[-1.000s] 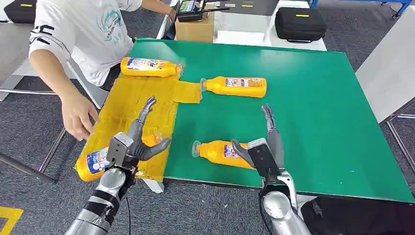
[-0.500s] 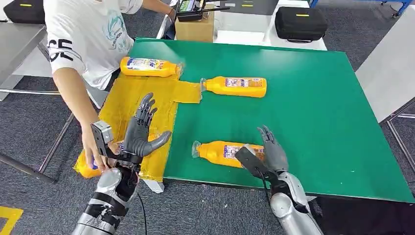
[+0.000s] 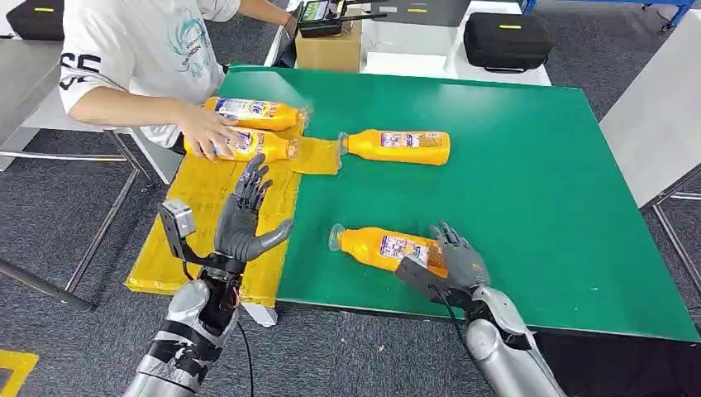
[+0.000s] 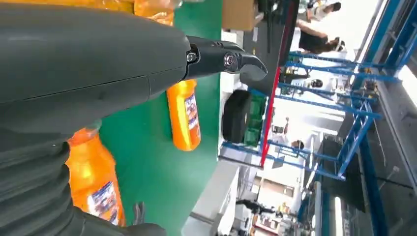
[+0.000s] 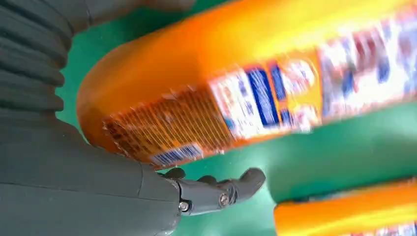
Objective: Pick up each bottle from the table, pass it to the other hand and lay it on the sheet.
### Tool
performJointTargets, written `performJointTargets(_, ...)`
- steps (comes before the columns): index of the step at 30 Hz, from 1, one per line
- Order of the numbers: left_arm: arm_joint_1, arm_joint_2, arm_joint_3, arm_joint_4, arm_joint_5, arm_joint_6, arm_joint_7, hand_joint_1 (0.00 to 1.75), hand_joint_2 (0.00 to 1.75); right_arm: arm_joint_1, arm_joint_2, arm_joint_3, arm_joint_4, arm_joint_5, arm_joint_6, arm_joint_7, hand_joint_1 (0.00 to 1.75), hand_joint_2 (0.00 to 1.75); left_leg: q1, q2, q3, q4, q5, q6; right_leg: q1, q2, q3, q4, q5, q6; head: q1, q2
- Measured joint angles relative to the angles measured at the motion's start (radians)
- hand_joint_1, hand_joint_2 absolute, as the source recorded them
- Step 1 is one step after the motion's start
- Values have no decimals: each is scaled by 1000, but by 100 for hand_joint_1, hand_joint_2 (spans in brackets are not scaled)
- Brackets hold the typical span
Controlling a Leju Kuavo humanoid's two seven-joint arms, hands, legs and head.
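Bottles: four orange ones in sight, all lying on their sides. Nearest bottle [image 3: 382, 248] lies on the green table [image 3: 529, 165] by the front edge, cap pointing toward the yellow sheet [image 3: 207, 190]. Right hand [image 3: 450, 263] is at its base end, fingers curved over the top and thumb low on the near side; the right wrist view shows the bottle's body right up against the palm, thumb at the top of the view. Whether the grip is actually closed I cannot tell.

Left hand [image 3: 246, 217] is raised over the sheet's right part, palm upright, fingers spread and thumb out, holding nothing.

Second bottle [image 3: 397, 145] lies farther back on the green, cap just touching a small flap of the sheet. Third bottle [image 3: 252, 113] lies at the sheet's far end. Fourth bottle [image 3: 248, 145] lies just in front of it on the sheet, with a person's hand [image 3: 207, 131] resting on it. Person in a white shirt [image 3: 140, 50] stands at the table's left corner.
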Motion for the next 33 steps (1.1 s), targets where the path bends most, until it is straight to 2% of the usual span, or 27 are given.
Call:
performJointTargets(4, -16, 0, -2, 17, 14, -25, -3, 0, 175, -51, -57, 47, 33, -31, 97, -50, 175, 175, 0, 0, 1, 0, 0, 0, 0, 0, 1, 0, 0, 0, 0, 0)
performJointTargets(10, -30, -1, -4, 37, 21, -34, -5, 0, 175, -79, -95, 81, 54, -59, 117, -73, 175, 175, 0, 0, 2, 0, 0, 0, 0, 0, 2, 0, 0, 0, 0, 0)
performJointTargets(16, -59, -5, -5, 78, 53, -63, -8, 0, 175, -145, -162, 153, 76, -146, 231, -117, 175, 175, -1, -1, 3, 0, 0, 0, -1, 0, 3, 0, 0, 0, 0, 0)
performJointTargets(18, -68, -7, -5, 92, 54, -63, -10, 0, 175, -164, -180, 178, 87, -174, 230, -116, 175, 175, -1, -1, 3, 0, 0, 0, -1, 0, 3, 0, 0, 0, 0, 0)
performJointTargets(22, -68, -6, -5, 97, 56, -46, -7, 0, 175, -149, -169, 175, 85, -248, 107, -56, 175, 175, -1, -1, 3, 0, 0, 0, -1, -1, 4, 0, 0, 0, 0, 0)
performJointTargets(25, -56, -5, 0, 92, 53, 7, 23, 0, 175, -80, -113, 117, 29, -282, -62, -40, 175, 175, -1, -1, 1, 0, 0, 0, -1, -1, 3, 0, 0, 0, 0, 0)
performJointTargets(27, -50, -5, 1, 89, 25, 63, 27, 0, 175, -29, -64, 75, -27, -291, -167, -69, 175, 175, 0, -1, 0, 0, 0, 0, 0, 0, 0, 0, 0, 0, 0, 0)
performJointTargets(30, -57, -5, -12, 89, -115, 222, -11, 0, 175, 31, 25, 34, -110, -310, -320, -151, 175, 175, 1, 0, 0, 0, 0, 0, 1, 0, -1, 0, 0, 0, 0, 0)
performJointTargets(33, -69, -8, -40, 89, -232, 346, -26, 0, 175, 74, 101, 15, -167, -330, -417, -210, 175, 175, 1, -1, -1, 0, 0, 0, 2, -1, -1, 1, -1, -1, 0, 0)
